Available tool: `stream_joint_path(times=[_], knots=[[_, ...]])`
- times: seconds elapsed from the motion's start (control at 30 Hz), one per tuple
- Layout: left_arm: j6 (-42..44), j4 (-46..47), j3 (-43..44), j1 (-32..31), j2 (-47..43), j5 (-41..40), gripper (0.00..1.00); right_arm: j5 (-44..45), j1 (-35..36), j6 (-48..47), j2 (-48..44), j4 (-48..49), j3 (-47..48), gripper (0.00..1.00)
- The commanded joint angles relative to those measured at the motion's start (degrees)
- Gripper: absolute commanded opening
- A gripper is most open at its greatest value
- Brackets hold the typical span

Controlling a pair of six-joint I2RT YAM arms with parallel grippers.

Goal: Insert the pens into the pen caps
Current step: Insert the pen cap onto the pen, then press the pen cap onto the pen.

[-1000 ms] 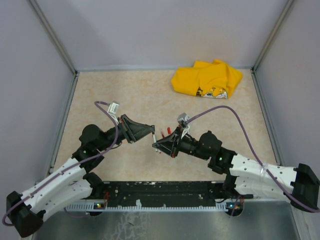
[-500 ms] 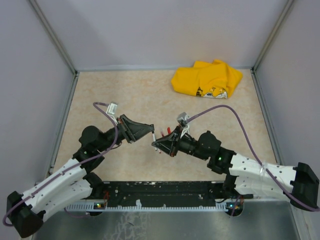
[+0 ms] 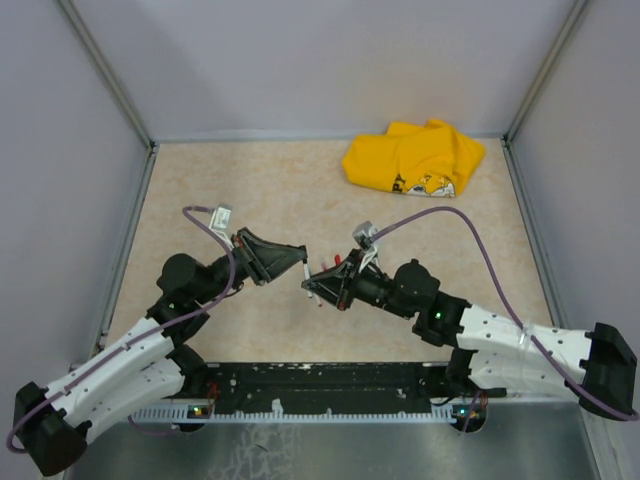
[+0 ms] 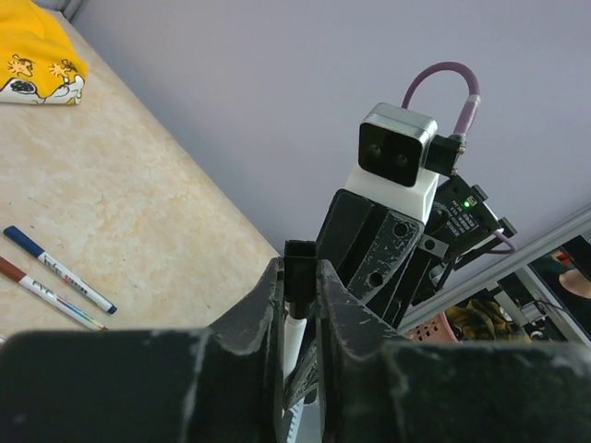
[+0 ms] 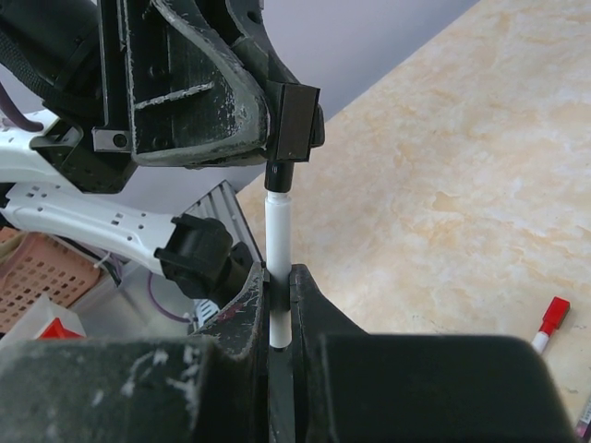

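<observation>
My left gripper (image 3: 297, 261) is opening around a black pen cap (image 4: 300, 266). My right gripper (image 3: 311, 285) is shut on a white-barrelled pen (image 5: 278, 242). The two grippers meet tip to tip above the table's middle. In the right wrist view the pen's black end sits in the mouth of the cap (image 5: 295, 122), with the white barrel showing below it. In the left wrist view the barrel (image 4: 294, 337) shows under the cap between my fingers. Two more pens, one blue-ended (image 4: 59, 270) and one red-ended (image 4: 44, 293), lie on the table. A red-capped pen (image 5: 550, 320) lies at the right.
A crumpled yellow cloth (image 3: 415, 158) lies at the back right of the table. A black and white rack (image 3: 330, 384) runs along the near edge between the arm bases. Grey walls close in the left, right and back sides.
Both grippers have drifted slightly left and away from the bases, staying tip to tip. The right hold is unchanged; the left gripper has begun to open.
</observation>
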Motion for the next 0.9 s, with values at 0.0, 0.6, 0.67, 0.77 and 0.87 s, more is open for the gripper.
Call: stream_joint_path(times=[0.0,0.6,0.67,0.77,0.87], knots=[[1.2,-2.1,-1.0,-0.5,-0.1,3.7,0.26,6.4,-0.7,-0.4,-1.6,6.4,4.9,0.0],[3.4,-3.4,2.2,-0.5,-2.1,-0.4,0.81,-5.4,-0.7,-2.2,-0.3,-0.9,3.8,0.0],[3.4,-3.1,2.2,-0.5,-2.1,-0.7,0.82,-6.4,-0.7,-2.1,0.2,-0.9,3.9,0.0],[3.2,-2.8,2.3,-0.5,-1.9,-1.1,0.81,-7.8,-0.7,-2.0,0.9,-0.6,4.1,0.0],[2.6,-1.6,1.9,-0.5,-1.9,-1.4,0.75,-8.9,-0.6,-1.9,1.6,-0.6,4.3,0.0]])
